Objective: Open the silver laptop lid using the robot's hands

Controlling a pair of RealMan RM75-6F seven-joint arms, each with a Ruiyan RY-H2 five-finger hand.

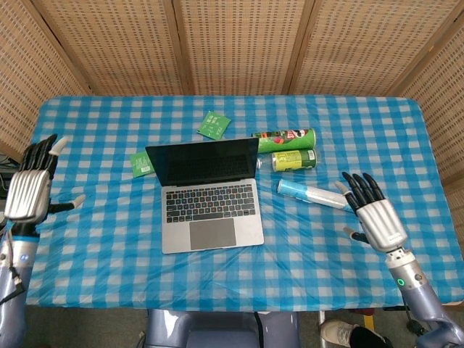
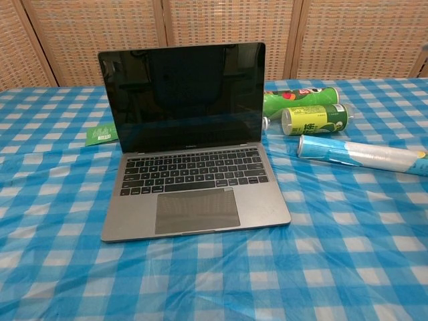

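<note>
The silver laptop point(image 1: 209, 197) point(image 2: 190, 164) stands in the middle of the table with its lid up and its dark screen facing me. My left hand point(image 1: 30, 187) hovers at the far left edge of the table, fingers spread, holding nothing. Off to the right of the laptop, my right hand point(image 1: 375, 214) is raised near the blue tube's end, fingers apart and empty. Neither hand touches the laptop. The chest view shows no hand.
A green chip can point(image 1: 284, 139) point(image 2: 297, 100), a green drink can point(image 1: 294, 159) point(image 2: 315, 119) and a blue tube point(image 1: 319, 196) point(image 2: 361, 154) lie right of the laptop. Two green packets point(image 1: 213, 125) point(image 1: 142, 163) lie behind and left of it. Wicker screens point(image 1: 232, 43) back the table.
</note>
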